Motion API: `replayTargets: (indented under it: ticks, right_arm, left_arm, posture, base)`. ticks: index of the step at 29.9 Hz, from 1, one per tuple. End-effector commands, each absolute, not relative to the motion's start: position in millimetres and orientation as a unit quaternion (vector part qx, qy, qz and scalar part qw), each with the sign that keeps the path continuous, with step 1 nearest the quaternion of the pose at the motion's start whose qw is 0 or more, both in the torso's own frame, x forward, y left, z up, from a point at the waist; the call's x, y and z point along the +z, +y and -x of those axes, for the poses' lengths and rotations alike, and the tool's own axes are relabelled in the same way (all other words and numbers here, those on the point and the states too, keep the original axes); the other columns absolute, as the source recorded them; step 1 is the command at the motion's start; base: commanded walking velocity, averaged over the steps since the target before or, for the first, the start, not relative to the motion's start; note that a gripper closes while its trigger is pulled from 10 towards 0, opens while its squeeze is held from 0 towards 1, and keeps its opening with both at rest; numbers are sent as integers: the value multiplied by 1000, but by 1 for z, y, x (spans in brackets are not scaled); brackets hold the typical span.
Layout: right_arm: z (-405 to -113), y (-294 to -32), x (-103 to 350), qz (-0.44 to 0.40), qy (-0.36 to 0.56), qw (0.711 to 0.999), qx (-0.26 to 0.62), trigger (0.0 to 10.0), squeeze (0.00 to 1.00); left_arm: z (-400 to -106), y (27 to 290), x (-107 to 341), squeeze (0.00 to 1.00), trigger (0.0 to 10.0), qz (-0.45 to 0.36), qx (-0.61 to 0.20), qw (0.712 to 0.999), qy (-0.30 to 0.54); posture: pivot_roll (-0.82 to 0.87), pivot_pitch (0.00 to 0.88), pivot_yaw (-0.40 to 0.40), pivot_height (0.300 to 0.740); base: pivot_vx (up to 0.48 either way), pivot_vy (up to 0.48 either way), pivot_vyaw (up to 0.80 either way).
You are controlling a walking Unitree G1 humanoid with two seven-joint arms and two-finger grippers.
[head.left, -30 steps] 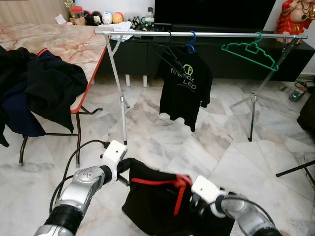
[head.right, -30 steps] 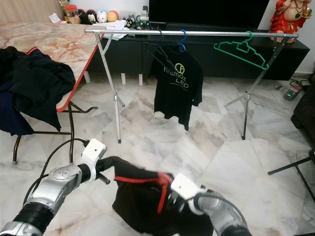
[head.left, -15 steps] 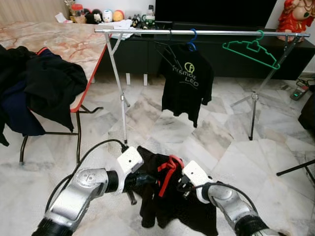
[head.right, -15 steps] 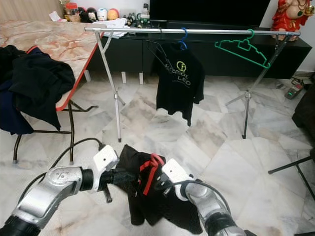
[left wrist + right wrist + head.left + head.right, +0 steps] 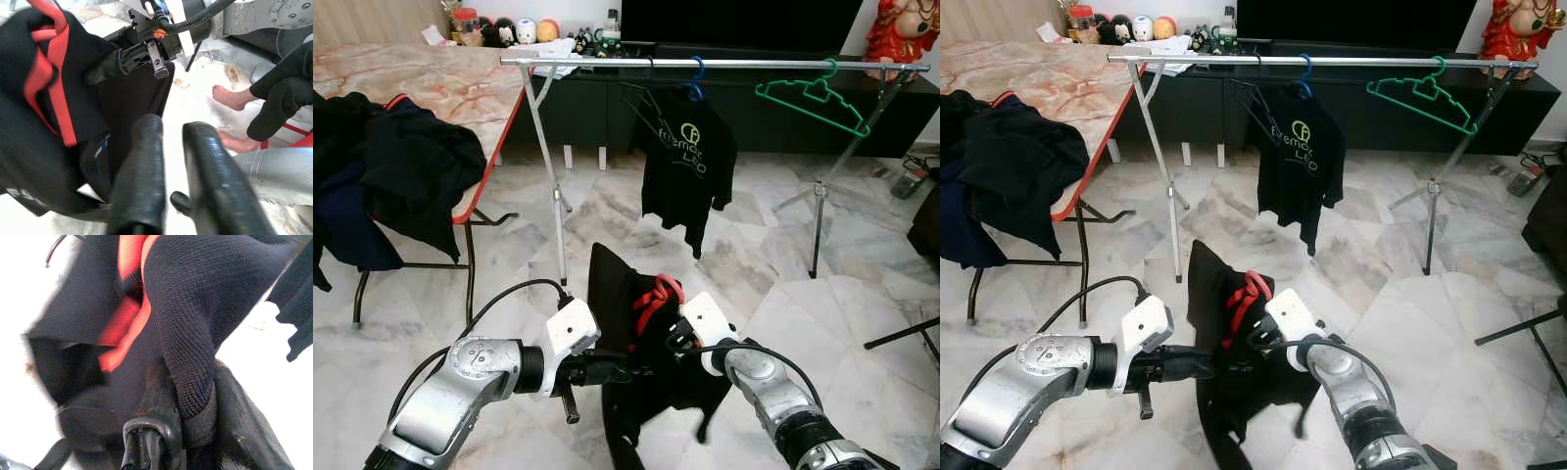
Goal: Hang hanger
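Note:
A black garment (image 5: 615,313) on a red hanger (image 5: 656,296) hangs between my two arms, low in front of me, with one shoulder end pointing up. My right gripper (image 5: 674,338) is shut on the garment's black fabric right at the red neck (image 5: 122,318). My left gripper (image 5: 610,370) reaches in against the garment's lower left side. Its two fingers (image 5: 142,161) stand a narrow gap apart with nothing between them. The clothes rail (image 5: 744,65) runs across ahead, well beyond both grippers.
On the rail hang a black printed T-shirt (image 5: 690,162) on a blue hanger, a bare black hanger and a green hanger (image 5: 808,98). The rack's leg (image 5: 553,196) stands ahead left. A marble-topped table (image 5: 450,83) with dark clothes (image 5: 401,166) is left. A person's bare feet (image 5: 230,95) are nearby.
The right arm has raised the garment and brought it forward. It went from draped between the grippers to upright, and the left gripper has moved in beside its lower side.

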State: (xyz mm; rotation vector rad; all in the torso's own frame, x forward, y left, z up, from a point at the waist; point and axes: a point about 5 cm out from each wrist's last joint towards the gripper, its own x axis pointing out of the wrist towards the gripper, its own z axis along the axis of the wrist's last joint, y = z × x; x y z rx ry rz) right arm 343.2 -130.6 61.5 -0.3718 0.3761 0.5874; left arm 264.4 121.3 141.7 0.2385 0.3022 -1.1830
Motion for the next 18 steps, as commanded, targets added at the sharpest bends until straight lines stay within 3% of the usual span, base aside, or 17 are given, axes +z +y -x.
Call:
replayTargets:
  ticks: [1, 18]
  right_arm:
    - [-348, -130, 69, 174, 167, 929, 281, 0, 0]
    - [-348, -130, 69, 174, 167, 929, 281, 0, 0]
  left_arm:
    - [-262, 119, 144, 996, 10000, -106, -564, 807, 140]
    - [-262, 119, 144, 996, 10000, -106, -564, 807, 140]
  posture:
    - [84, 119, -19, 740]
    - [84, 119, -19, 740]
  base:
    - [0, 0, 0]
    - [0, 0, 0]
